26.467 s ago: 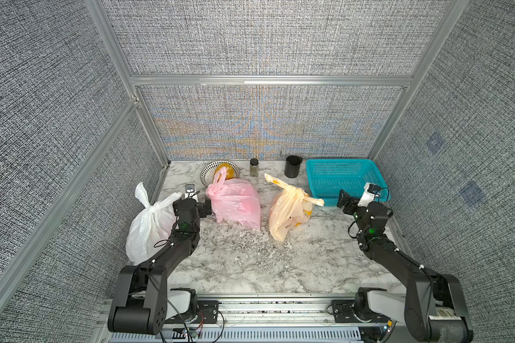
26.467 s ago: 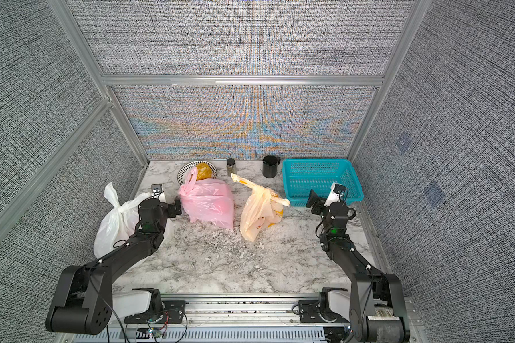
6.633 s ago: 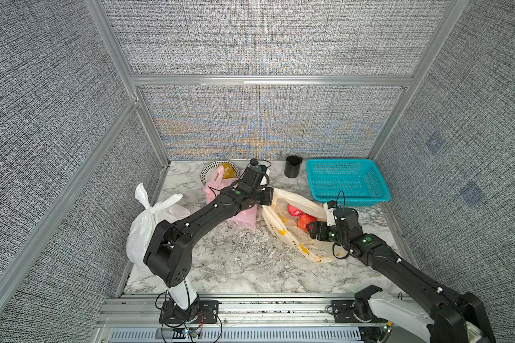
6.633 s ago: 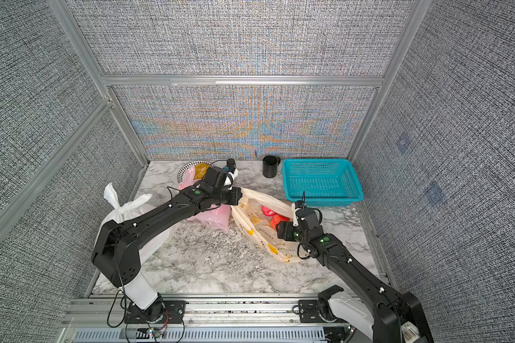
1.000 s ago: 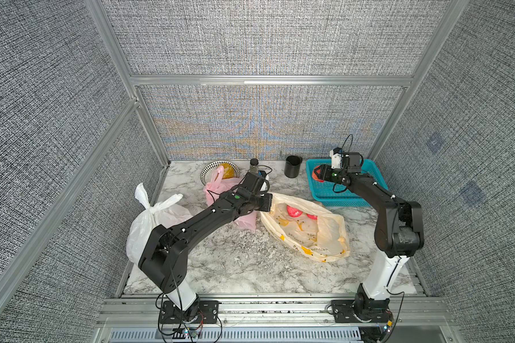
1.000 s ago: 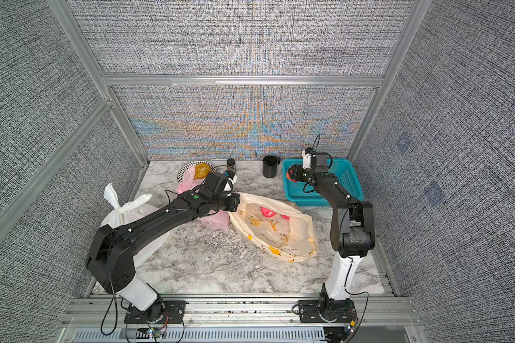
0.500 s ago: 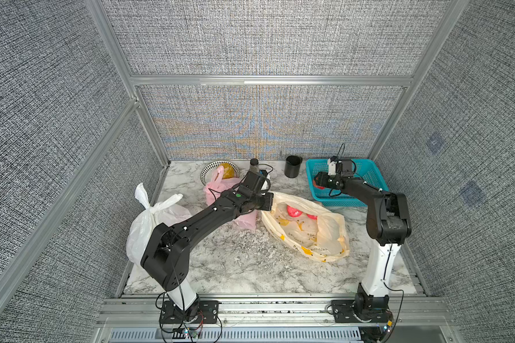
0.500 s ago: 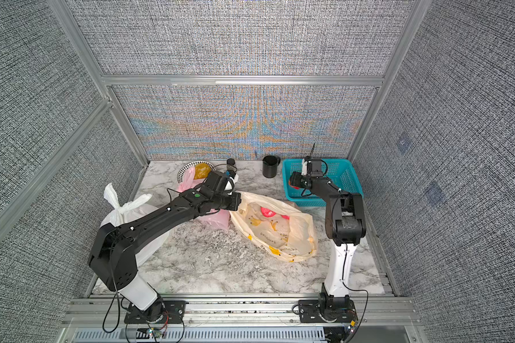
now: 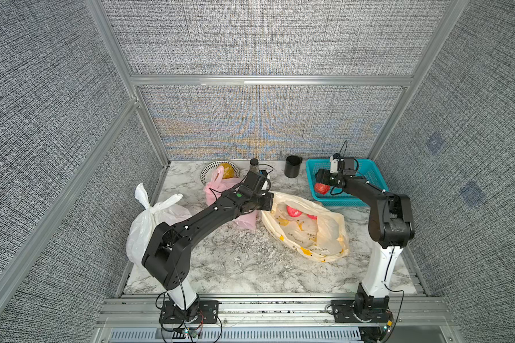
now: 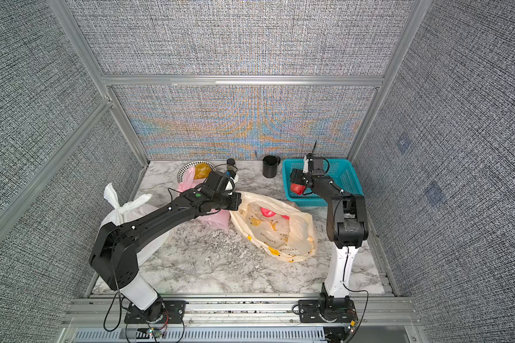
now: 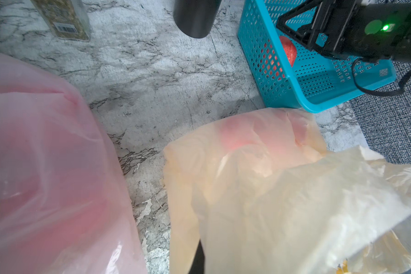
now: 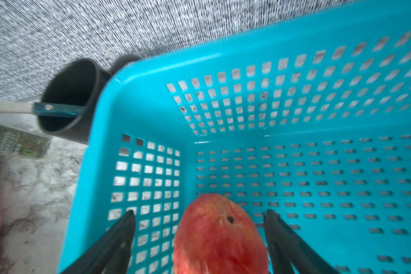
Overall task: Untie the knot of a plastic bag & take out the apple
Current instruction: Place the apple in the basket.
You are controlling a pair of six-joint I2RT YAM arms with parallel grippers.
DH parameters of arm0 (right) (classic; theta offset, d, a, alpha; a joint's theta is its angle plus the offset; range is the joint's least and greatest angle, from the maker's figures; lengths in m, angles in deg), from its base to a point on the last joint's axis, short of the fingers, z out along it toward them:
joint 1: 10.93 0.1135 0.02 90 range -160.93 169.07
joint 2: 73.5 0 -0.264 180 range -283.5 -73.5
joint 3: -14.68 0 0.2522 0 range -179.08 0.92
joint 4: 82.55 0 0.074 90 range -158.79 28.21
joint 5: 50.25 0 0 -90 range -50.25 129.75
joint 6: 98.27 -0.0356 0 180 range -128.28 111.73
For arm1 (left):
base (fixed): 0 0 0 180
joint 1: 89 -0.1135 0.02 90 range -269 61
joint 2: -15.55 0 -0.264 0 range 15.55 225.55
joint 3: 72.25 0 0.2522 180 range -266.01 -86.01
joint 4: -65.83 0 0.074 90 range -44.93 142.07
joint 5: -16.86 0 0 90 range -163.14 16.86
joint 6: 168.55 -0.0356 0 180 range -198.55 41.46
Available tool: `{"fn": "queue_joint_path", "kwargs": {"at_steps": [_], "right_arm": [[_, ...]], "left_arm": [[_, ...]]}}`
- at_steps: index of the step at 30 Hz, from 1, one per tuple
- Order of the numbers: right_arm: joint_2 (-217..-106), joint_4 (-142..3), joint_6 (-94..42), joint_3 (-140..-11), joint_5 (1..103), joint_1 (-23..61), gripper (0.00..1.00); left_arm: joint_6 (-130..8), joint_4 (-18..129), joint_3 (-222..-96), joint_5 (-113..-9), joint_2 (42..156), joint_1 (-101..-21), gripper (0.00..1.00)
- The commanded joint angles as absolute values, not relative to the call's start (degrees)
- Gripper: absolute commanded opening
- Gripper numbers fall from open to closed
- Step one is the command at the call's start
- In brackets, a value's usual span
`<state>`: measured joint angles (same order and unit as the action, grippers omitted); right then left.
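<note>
**Right gripper** (image 12: pixel 199 214): the jaws are spread, with 1 finger on each side of the apple (image 12: pixel 220 234). A gap shows between each finger and the fruit, so the apple is not pinched. The apple sits inside the teal basket (image 12: pixel 152 68), close to the side wall that faces the black cup (image 12: pixel 74 95). Both top views agree, showing the apple (image 9: pixel 321 188) directly under the right gripper (image 9: pixel 323 178) and within the basket walls (image 9: pixel 351 203).

**Left gripper** (image 9: pixel 266 202): the jaws are pressed together at the rim of the yellow bag (image 9: pixel 312 237). Bag film hides the fingertips in the left wrist view, so the pinch on the rim is probable rather than confirmed.

**Yellow bag**: it lies on its side on the marble table (image 9: pixel 235 267), with the mouth untied and open. 2 red items (image 9: pixel 293 211) show inside, near the mouth.

**Surroundings**:
- The pink bag (image 9: pixel 220 190) lies just beside the yellow bag, partly under the left arm.
- The white bag (image 9: pixel 149 219), knotted, stands at the table's left edge.
- The plate (image 9: pixel 208 172), the spice jar (image 9: pixel 254 163) and the black cup stand along the back wall.
</note>
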<state>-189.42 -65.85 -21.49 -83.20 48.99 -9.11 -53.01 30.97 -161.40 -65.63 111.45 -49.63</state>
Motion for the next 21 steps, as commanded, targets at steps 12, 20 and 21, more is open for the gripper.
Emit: {"fn": "queue_joint_path", "kwargs": {"at_steps": [12,20,21], "right_arm": [[-163.7,-61.1,-18.0,-70.0,50.8,0.4,0.85],[-142.8,-56.1,-14.2,-55.2,52.7,10.7,0.82],[-141.1,-55.2,-14.4,-54.3,53.4,11.7,0.81]], "left_arm": [[-53.1,32.2,-162.6,-64.9,112.9,-49.6,0.00],[-53.5,32.7,-163.4,-64.9,113.1,-49.5,0.00],[-53.5,32.8,-163.5,-65.0,113.1,-49.5,0.00]]}}
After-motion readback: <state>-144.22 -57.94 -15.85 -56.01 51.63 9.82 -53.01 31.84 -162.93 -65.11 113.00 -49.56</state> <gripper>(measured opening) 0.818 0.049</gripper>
